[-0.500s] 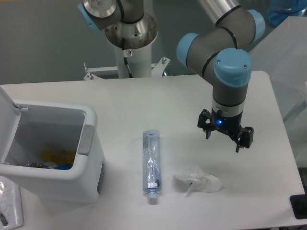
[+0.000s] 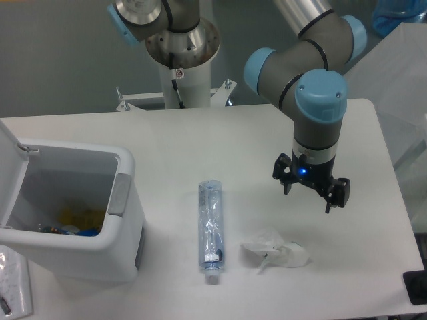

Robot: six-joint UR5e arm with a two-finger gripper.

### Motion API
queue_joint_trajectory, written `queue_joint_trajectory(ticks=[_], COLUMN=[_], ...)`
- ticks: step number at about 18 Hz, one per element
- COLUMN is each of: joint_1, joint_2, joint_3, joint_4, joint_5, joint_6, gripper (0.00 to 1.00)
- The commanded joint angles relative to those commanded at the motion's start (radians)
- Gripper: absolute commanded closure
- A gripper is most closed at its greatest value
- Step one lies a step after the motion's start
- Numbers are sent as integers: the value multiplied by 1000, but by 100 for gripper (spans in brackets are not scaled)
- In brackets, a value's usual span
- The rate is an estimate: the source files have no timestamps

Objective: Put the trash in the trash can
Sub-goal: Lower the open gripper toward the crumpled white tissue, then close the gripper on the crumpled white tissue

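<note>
Overhead, the gripper (image 2: 309, 198) hangs above the table (image 2: 200, 140) with its two fingers spread wide apart and nothing between them. Just below and a little to its left lies the crumpled wrapper (image 2: 275, 252), flat on the tabletop and apart from the fingers. Further left, the crushed bottle (image 2: 211, 231) lies lengthwise, cap end toward the near edge. At the far left stands the trash can (image 2: 123, 220), lid raised, with some coloured bits inside.

Crushed clear plastic bottle (image 2: 211, 229); smooth matt table (image 2: 200, 140).
</note>
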Motion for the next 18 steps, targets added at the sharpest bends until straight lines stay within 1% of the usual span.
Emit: queue_joint_trajectory(ticks=[3, 5, 7, 9, 12, 14, 15, 16, 18], joint_1=[-5, -6, -8, -15, -29, -48, -55, -72, -86], joint_2=[-23, -32, -55, -84, -118, -146, -155, -169, -187], joint_3=[-3, -3, 6, 14, 11, 8, 2, 2, -3], joint_4=[40, 71, 83, 83, 103, 147, 176, 193, 198], joint_5=[-12, -54, -57, -49, -31, -22, -9, 11, 41], joint_6=[-9, -93, -179, -190, -190, -190, -190, -190, -189], gripper=[0, 0, 0, 0, 0, 0, 0, 0, 0])
